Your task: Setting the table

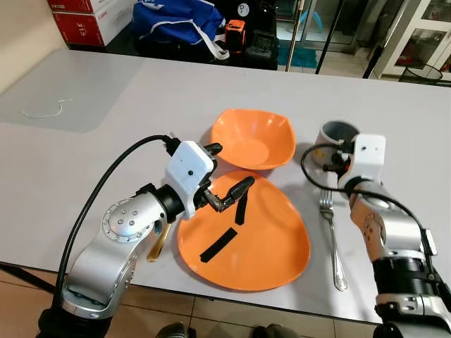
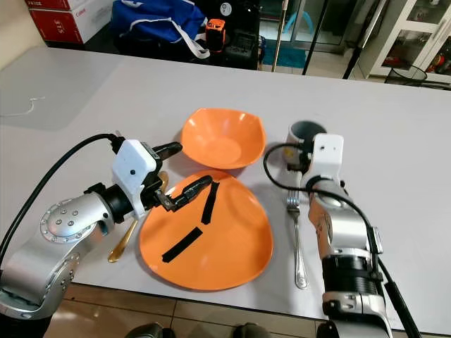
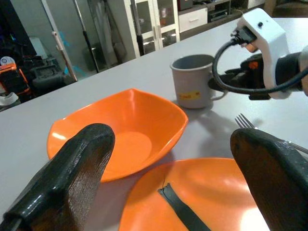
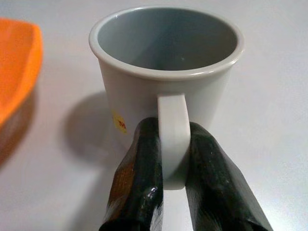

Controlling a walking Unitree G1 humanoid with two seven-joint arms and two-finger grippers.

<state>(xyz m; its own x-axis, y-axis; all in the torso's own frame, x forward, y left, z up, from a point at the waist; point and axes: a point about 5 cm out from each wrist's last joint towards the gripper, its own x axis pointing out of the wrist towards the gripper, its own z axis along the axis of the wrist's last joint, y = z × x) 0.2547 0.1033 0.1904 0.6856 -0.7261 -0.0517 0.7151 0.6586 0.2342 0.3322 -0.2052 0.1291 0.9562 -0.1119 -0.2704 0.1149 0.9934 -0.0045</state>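
Pinching only the mug's point(image 4: 166, 82) handle, the right hand point(image 4: 174, 202) holds it toward the surface's point(image 1: 106, 91) far right edge; it could swing or slip. Left hand point(image 1: 227, 184) hovers open, apparently empty, over the plate point(image 1: 268, 246).

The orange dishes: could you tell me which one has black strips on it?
The flat plate nearest the robot, under the left gripper; the bowl behind it is bare.

My left gripper point(image 1: 227, 174) hovers with its fingers spread wide, wrist bent inward toward my right arm. My right gripper point(image 4: 171, 159) reaches forward, both fingers point(image 4: 139, 178) pinched against a mug handle point(image 4: 172, 139) between them.
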